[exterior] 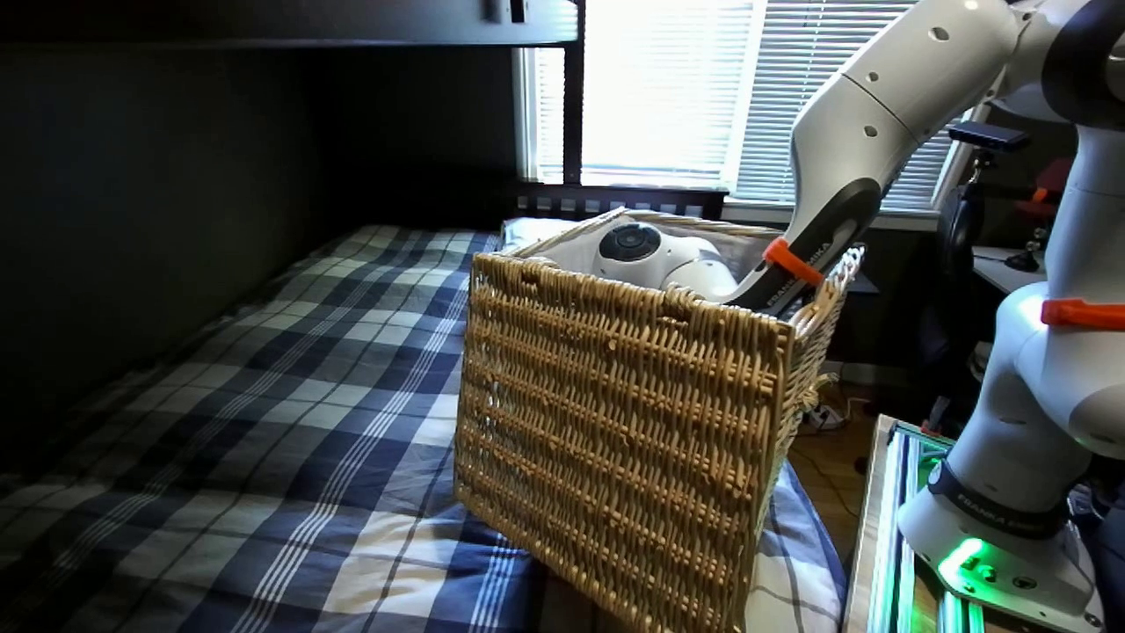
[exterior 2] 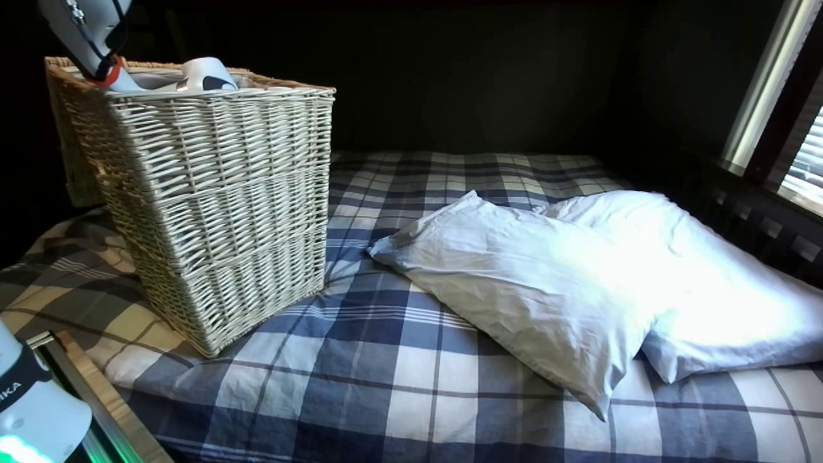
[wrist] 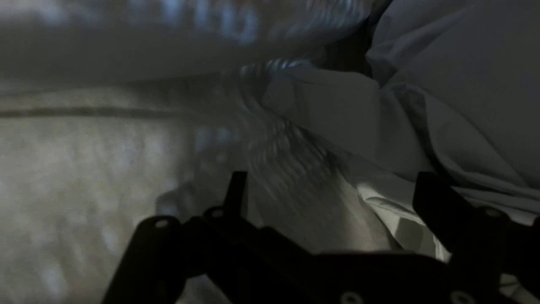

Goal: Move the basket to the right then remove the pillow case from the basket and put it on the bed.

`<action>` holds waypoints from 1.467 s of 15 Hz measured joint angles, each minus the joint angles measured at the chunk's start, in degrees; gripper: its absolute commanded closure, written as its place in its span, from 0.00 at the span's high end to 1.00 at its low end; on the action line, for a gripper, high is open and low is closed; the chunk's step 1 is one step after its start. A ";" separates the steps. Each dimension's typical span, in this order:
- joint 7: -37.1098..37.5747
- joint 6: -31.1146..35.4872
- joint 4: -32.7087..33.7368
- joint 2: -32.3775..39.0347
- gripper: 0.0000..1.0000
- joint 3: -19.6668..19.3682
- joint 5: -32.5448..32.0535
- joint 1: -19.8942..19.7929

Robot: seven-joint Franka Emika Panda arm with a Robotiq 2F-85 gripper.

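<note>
Basket (exterior: 615, 422) on the bed (exterior: 264, 396), its walls around the gripper (wrist: 331, 175). The 2 fingers (wrist: 237, 194) stand wide apart, pale cloth (wrist: 455, 97) just beyond 1 of them. 2 pillows (exterior 2: 508, 276) lie outside, well apart from both.

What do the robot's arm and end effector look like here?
The arm is smooth, rounded and white, with black bands, some lettered FRANKA EMIKA, and orange straps. A green light glows on its base. In an exterior view, a dark cable runs along the arm. The end effector is black, with two blunt fingers; the wrist view is too dark for finer detail.
</note>
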 measured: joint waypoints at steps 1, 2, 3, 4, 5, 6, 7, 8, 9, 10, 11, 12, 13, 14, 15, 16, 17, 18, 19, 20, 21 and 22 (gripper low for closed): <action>-0.41 -0.99 0.22 0.09 1.00 0.05 -0.81 0.07; -0.70 -2.06 0.51 0.21 1.00 0.06 -1.79 0.20; -0.72 -3.71 0.93 0.38 1.00 0.07 -3.15 0.39; -0.81 -5.81 1.41 0.61 1.00 0.07 -4.61 0.63; -0.98 -8.41 1.98 0.91 1.00 0.10 -6.11 0.90; -1.71 -11.04 2.61 1.38 1.00 0.16 -7.40 1.18; -2.54 -13.60 3.24 2.02 1.00 0.27 -8.57 1.40; -3.42 -16.01 4.04 2.67 1.00 0.39 -9.53 1.54; -4.37 -18.52 4.91 3.32 1.00 0.55 -10.27 1.59; -5.30 -20.66 5.74 3.95 1.00 0.67 -10.73 1.59; -5.85 -22.63 6.47 4.55 1.00 0.74 -10.95 1.59; -6.16 -24.06 7.18 5.10 1.00 0.76 -11.00 1.58; -6.26 -25.07 7.84 5.55 1.00 0.78 -11.00 1.56; -6.47 -25.83 8.45 5.94 1.00 0.82 -10.77 1.49; -6.80 -26.57 8.95 6.33 1.00 0.85 -10.35 1.42; -7.49 -27.58 9.29 6.69 1.00 0.91 -9.53 1.31; -8.31 -28.45 9.67 7.11 1.00 1.01 -8.61 1.18; -9.14 -29.55 10.11 7.45 1.00 1.13 -7.62 1.11; -9.95 -30.45 10.46 7.75 1.00 1.25 -6.48 1.00; -10.76 -31.07 10.58 8.07 1.00 1.28 -5.40 0.92; -11.47 -31.34 10.62 8.48 1.00 1.31 -4.39 0.79; -11.88 -31.43 10.68 8.90 1.00 1.32 -3.75 0.69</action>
